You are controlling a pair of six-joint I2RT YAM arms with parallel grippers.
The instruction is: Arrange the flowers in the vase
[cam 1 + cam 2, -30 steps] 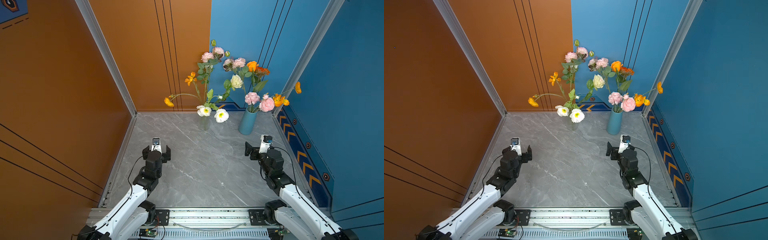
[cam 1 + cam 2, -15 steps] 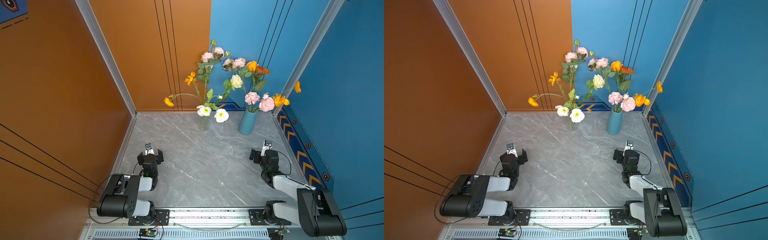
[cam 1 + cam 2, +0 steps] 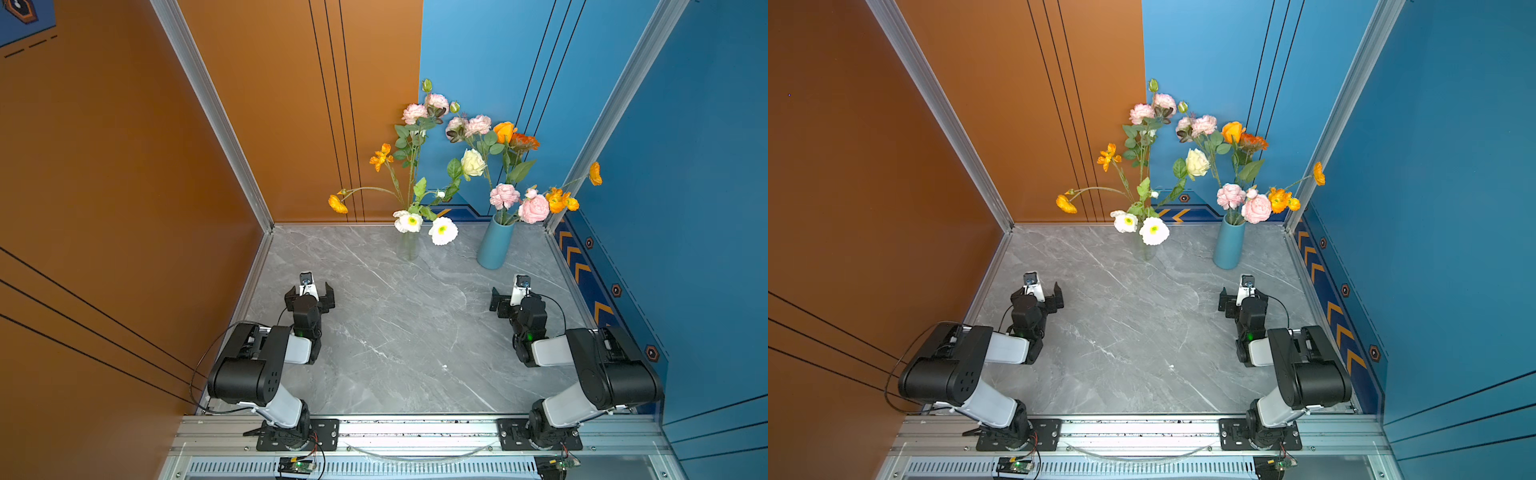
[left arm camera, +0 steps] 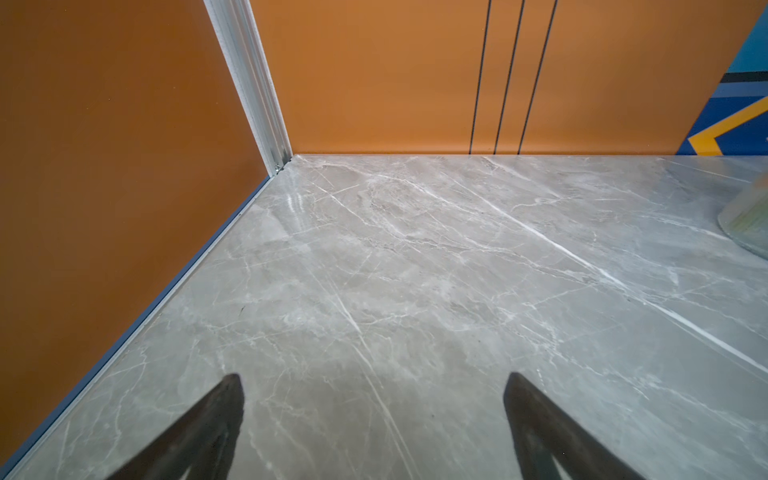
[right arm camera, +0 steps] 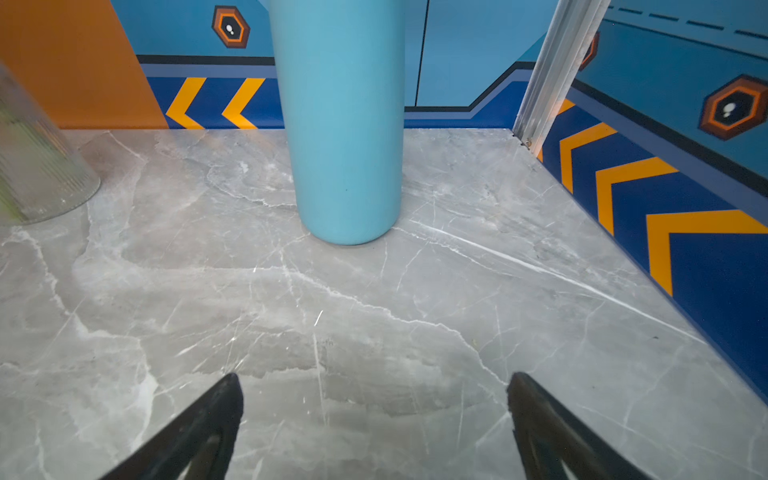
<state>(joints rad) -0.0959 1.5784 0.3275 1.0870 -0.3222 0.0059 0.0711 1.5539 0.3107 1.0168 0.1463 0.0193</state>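
Note:
Two vases stand at the back of the marble table, both holding flowers. A clear ribbed glass vase (image 3: pixel 407 246) (image 3: pixel 1145 249) (image 5: pixel 37 166) carries white yellow-centred blooms (image 3: pixel 442 230), orange ones and tall pink ones. A blue vase (image 3: pixel 495 245) (image 3: pixel 1228 245) (image 5: pixel 343 124) holds pink flowers (image 3: pixel 534 208), a cream rose (image 3: pixel 472 162) and orange blooms. My left gripper (image 3: pixel 309 292) (image 3: pixel 1038 293) (image 4: pixel 374 382) hovers open and empty at the near left. On the near right, in front of the blue vase, my right gripper (image 3: pixel 512 295) (image 3: pixel 1241 297) (image 5: pixel 374 380) is open and empty.
Orange walls close the left and back left, blue walls the back right and right. An aluminium rail (image 3: pixel 415 428) with both arm bases runs along the front edge. The glass vase's foot (image 4: pixel 748 224) shows at the edge of the left wrist view.
Both arms have folded back, their elbows now bent up near the front rail. The grippers stay open and empty over the near table. Flowers and vases have not moved.

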